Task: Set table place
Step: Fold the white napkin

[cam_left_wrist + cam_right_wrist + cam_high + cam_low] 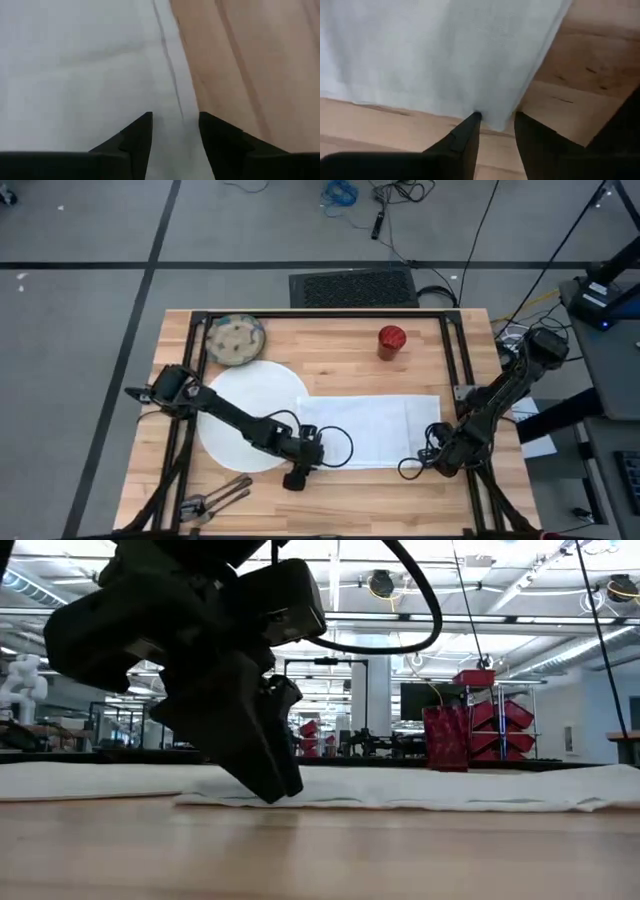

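I had both tools open at the napkin's (370, 430) near corners on the bench (330, 350), left tool (175, 122) and right tool (496, 122); folding step, next closing both squarely on cloth.

The left arm reaches from the table's left edge toward the middle of the near edge, its left gripper (300, 463) pointed steeply down, fingers (140, 135) slightly parted. The right arm bends in from the right edge; the right gripper (432, 461) sits low near the near right corner, fingers (465, 135) narrowly apart.
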`<action>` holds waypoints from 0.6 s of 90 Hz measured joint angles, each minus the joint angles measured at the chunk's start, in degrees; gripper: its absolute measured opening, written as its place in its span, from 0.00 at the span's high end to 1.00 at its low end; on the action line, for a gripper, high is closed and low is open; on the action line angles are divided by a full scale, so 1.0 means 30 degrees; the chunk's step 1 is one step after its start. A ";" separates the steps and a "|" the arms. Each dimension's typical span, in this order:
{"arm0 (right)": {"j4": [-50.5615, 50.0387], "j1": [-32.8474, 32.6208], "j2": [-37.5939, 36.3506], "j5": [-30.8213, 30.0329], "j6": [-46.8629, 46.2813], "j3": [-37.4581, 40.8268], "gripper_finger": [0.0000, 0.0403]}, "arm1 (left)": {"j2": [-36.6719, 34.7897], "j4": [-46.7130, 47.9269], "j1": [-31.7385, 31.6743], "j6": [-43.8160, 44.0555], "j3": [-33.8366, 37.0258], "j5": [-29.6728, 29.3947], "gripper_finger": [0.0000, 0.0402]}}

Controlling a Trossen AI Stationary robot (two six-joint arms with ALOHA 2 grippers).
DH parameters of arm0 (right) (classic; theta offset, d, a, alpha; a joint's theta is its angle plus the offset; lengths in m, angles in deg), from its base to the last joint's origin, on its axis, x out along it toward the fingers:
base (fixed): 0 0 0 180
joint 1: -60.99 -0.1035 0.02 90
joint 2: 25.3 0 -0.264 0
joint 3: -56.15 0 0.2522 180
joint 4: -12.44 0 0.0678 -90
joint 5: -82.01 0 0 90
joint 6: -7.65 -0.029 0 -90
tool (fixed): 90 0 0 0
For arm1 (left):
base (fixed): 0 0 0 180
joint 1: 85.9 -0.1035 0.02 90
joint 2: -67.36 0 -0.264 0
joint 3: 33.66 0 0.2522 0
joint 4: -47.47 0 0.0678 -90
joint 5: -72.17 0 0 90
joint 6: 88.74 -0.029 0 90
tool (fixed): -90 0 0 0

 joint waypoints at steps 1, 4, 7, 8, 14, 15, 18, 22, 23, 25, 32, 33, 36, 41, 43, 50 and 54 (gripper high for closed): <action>-0.0013 -0.0009 0.0000 -0.0022 0.0020 0.0000 0.78 | 0.0000 0.0000 0.0000 -0.0009 0.0000 0.0000 0.63; -0.0038 -0.0012 0.0000 -0.0066 0.0045 0.0000 0.81 | 0.0000 -0.0006 0.0006 -0.0112 0.0000 -0.0013 0.63; -0.0052 -0.0004 0.0005 -0.0115 0.0215 0.0000 0.84 | 0.0000 -0.0007 0.0002 -0.0321 0.0000 -0.0148 0.63; -0.0051 -0.0002 0.0010 -0.0134 0.0266 0.0000 0.86 | 0.0000 -0.0005 0.0000 -0.0424 0.0000 -0.0233 0.63; 0.0021 0.0003 0.0029 -0.0291 0.0433 0.0007 0.93 | -0.0065 0.0188 -0.0007 -0.0861 -0.0007 -0.1109 0.63; 0.0038 0.0003 0.0029 -0.0296 0.0468 0.0007 0.95 | -0.0125 0.0344 -0.0007 -0.0944 -0.0007 -0.1300 0.63; 0.0054 0.0003 0.0029 -0.0288 0.0632 0.0007 0.97 | -0.0350 0.0872 -0.0007 -0.1087 0.0000 -0.1929 0.63; 0.0077 0.0003 0.0029 -0.0262 0.1036 0.0007 0.98 | -0.0717 0.1247 -0.0007 -0.1226 0.0000 -0.2632 0.63; 0.0069 0.0003 0.0029 -0.0249 0.1137 0.0007 0.98 | -0.0803 0.1260 -0.0014 -0.1297 0.0000 -0.2730 0.63; 0.0017 0.0003 0.0029 -0.0240 0.1307 -0.0025 0.98 | -0.1008 0.1304 -0.0037 -0.1514 -0.0005 -0.2867 0.63; -0.1283 0.0003 0.0073 -0.0301 0.1906 -0.0553 0.99 | -0.1804 0.1363 -0.0214 -0.2423 -0.0007 -0.2965 0.63; -0.1621 0.0003 0.0086 -0.0292 0.2010 -0.0661 0.99 | -0.1896 0.1183 -0.0263 -0.2511 -0.0007 -0.2965 0.63; -0.2788 0.0003 0.0128 -0.0258 0.2332 -0.0998 0.99 | -0.2090 0.0279 -0.0435 -0.2574 -0.0007 -0.2936 0.63; -0.5225 0.0046 0.0131 0.0019 0.2735 -0.1790 1.00 | -0.2215 -0.1421 -0.0908 -0.2518 -0.0029 -0.2430 0.63; -0.5932 0.0078 0.0124 0.0082 0.2940 -0.2206 1.00 | -0.2222 -0.2005 -0.1159 -0.2480 -0.0032 -0.1944 0.63; -0.8243 0.0171 0.0219 0.0084 0.3718 -0.3783 1.00 | -0.2140 -0.3339 -0.2200 -0.1346 -0.0036 -0.0091 0.63; -0.9840 0.0178 0.0382 -0.0271 0.4100 -0.4519 1.00 | -0.1873 -0.4016 -0.2868 -0.0155 -0.0181 0.0503 0.63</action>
